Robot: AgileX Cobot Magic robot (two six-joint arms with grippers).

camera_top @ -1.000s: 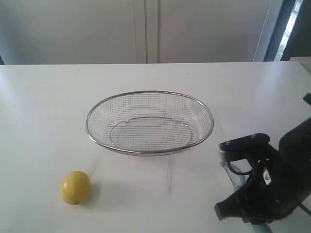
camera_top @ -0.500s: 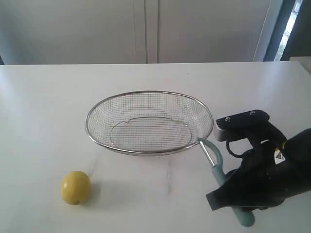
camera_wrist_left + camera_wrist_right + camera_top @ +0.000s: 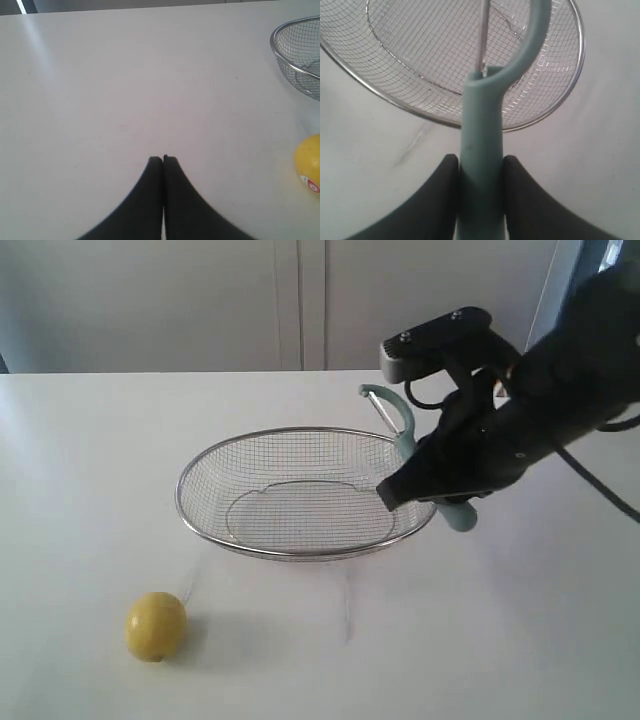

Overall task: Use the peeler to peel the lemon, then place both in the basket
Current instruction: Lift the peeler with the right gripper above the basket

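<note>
Exterior view: we have lifted the peeler (image 3: 402, 433) over the basket (image 3: 300, 554).
Our right gripper (image 3: 430, 485) clenches its teal handle, risen from low over the table (image 3: 90, 450); the lemon (image 3: 156, 626) waits unpeeled, apart from the basket, and our left gripper (image 3: 163, 160) is pinched shut, empty.

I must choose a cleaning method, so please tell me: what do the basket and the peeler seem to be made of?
Basket: fine see-through wire mesh with a thicker rim, shiny silver, so probably steel. Peeler: the pale teal handle is smooth and matte, likely plastic; its thin straight blade looks grey and bright, probably metal.
</note>
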